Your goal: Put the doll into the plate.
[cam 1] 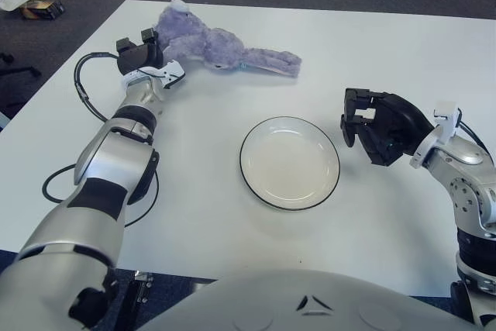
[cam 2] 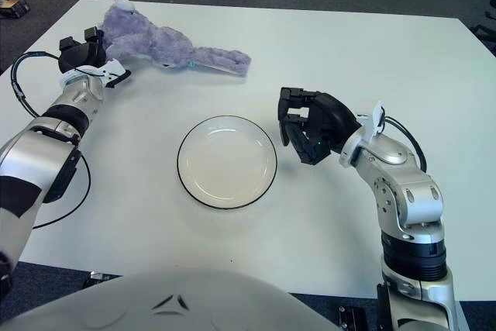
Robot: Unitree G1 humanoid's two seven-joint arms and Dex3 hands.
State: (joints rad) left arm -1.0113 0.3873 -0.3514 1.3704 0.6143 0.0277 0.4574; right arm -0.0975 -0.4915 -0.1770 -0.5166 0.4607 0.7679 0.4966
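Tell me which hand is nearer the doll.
Left. The left hand is right beside the doll's head end, not gripping it; the right hand sits beyond the plate, well away.

Bright, even overhead light fell across the white table (cam 1: 232, 215); shadows stayed faint, focus was sharp, and no glare showed.

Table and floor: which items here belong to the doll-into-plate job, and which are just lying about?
Job:
purple doll, far left of table
empty plate, centre
left hand, beside the doll's head
right hand, right of plate

Lying about:
small items on the floor, top left
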